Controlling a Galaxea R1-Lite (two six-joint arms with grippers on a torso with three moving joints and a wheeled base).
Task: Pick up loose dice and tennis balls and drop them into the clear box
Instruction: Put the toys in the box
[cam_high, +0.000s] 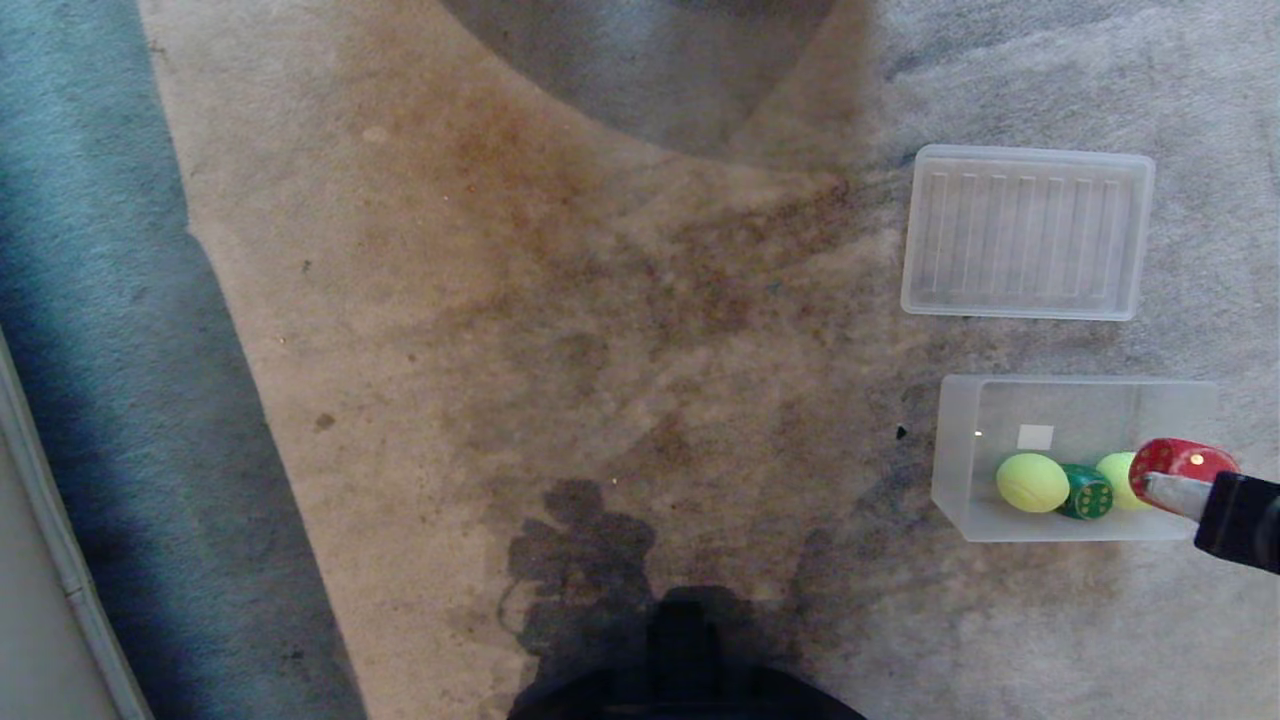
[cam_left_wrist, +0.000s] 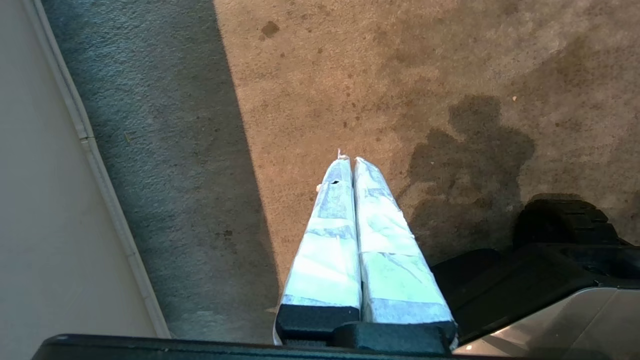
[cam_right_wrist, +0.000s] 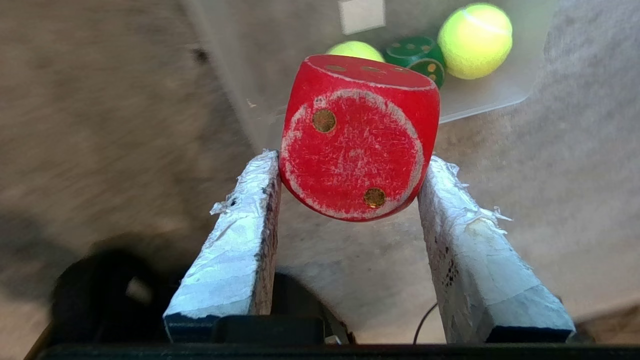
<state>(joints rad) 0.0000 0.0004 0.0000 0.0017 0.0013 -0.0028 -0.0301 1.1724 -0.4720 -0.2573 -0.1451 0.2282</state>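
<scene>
My right gripper (cam_right_wrist: 350, 162) is shut on a red die (cam_right_wrist: 357, 137) with gold dots, pinched between its two taped fingers. In the head view that red die (cam_high: 1180, 465) hangs at the right near corner of the clear box (cam_high: 960, 440), with the gripper (cam_high: 1170, 485) coming in from the right edge. Inside the box lie two tennis balls (cam_high: 1032, 482) (cam_high: 1112, 478) and a green die (cam_high: 1087, 492) between them. The left gripper (cam_left_wrist: 349, 161) is shut and empty, parked over bare carpet.
A flat ribbed translucent lid (cam_high: 1028, 232) lies on the carpet just beyond the box. The carpet is stained beige with a blue-grey band (cam_high: 120, 350) on the left and a white baseboard (cam_high: 60, 560) at the far left. My base (cam_high: 690, 670) shows at the bottom.
</scene>
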